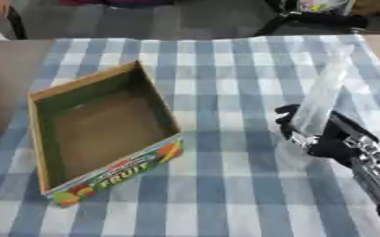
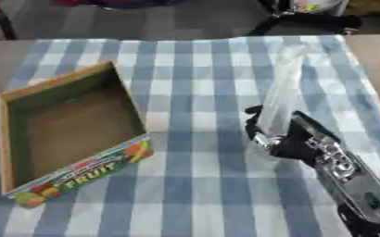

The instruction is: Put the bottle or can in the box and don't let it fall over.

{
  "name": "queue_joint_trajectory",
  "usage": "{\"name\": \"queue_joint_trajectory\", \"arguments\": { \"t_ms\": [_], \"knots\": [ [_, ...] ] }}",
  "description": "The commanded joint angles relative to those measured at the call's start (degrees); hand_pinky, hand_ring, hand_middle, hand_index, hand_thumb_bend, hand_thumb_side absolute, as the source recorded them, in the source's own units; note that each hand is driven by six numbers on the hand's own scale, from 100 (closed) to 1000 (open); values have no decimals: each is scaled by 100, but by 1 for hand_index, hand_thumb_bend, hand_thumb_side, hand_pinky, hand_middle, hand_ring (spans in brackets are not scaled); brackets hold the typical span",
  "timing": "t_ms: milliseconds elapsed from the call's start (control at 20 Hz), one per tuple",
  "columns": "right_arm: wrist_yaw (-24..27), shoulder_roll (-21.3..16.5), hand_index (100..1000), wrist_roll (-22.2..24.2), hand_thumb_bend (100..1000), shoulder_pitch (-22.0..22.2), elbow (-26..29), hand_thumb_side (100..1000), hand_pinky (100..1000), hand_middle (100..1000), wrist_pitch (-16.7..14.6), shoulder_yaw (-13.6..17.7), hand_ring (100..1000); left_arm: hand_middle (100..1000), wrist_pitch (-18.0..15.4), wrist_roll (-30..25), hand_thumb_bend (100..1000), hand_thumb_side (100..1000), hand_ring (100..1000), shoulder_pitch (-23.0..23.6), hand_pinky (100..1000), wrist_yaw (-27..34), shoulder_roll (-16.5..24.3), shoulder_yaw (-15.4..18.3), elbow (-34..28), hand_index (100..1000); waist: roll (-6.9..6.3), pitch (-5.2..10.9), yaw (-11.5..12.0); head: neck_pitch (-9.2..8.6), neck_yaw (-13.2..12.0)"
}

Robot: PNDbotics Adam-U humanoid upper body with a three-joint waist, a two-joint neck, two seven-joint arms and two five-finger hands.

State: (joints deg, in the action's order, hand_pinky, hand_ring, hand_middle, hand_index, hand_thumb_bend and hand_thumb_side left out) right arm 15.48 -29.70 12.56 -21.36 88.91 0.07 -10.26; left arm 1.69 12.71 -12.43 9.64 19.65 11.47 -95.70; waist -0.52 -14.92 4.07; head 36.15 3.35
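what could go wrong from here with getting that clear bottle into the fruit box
The right hand grips the clear bottle near its base, so the tall top could sway and tip on release. The box sits well to the left with raised walls; the bottle's base might clip the rim. The box is light cardboard and could slide.

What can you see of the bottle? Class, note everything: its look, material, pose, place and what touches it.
The bottle is tall, slim and clear, apparently plastic; no label or contents can be made out. It leans slightly, top tilted away to the right. It is on the right side of the checked cloth, well apart from the box and outside it. The right hand has its fingers curled round the lower part. Whether its base touches the cloth cannot be seen.
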Motion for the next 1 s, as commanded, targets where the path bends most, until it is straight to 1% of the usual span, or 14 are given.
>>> {"name": "queue_joint_trajectory", "arguments": {
  "t_ms": [50, 300, 600, 750, 1000],
  "knots": [
    [39, -84, 349, -37, 100, -72, 106, 178, 784, 816, 26, 39, 811, 708, -6, -24, 738, 546, 528, -65, 867, 17, 123, 4, -94, 773, 2, 91, 10, -62, -14],
    [65, -123, 314, -115, 100, -153, 281, 145, 785, 811, 121, 71, 806, 709, -6, -20, 736, 546, 529, -58, 867, 11, 132, 9, -95, 772, 14, 112, 5, -55, -23],
    [126, -169, 302, -249, 100, -282, 537, 134, 784, 806, 338, 117, 801, 709, -4, -18, 736, 546, 530, -53, 867, 3, 141, 11, -96, 773, 26, 121, 4, -39, -37],
    [127, -185, 282, -315, 100, -370, 646, 120, 785, 803, 462, 125, 801, 710, -2, -19, 735, 546, 530, -48, 867, -1, 145, 11, -95, 773, 30, 128, 1, -32, -32],
    [193, -176, 267, -397, 100, -587, 806, 101, 784, 798, 656, 115, 799, 710, 0, -28, 734, 546, 530, -38, 867, -1, 152, 7, -92, 773, 36, 140, 1, -14, -35]
  ]
}}
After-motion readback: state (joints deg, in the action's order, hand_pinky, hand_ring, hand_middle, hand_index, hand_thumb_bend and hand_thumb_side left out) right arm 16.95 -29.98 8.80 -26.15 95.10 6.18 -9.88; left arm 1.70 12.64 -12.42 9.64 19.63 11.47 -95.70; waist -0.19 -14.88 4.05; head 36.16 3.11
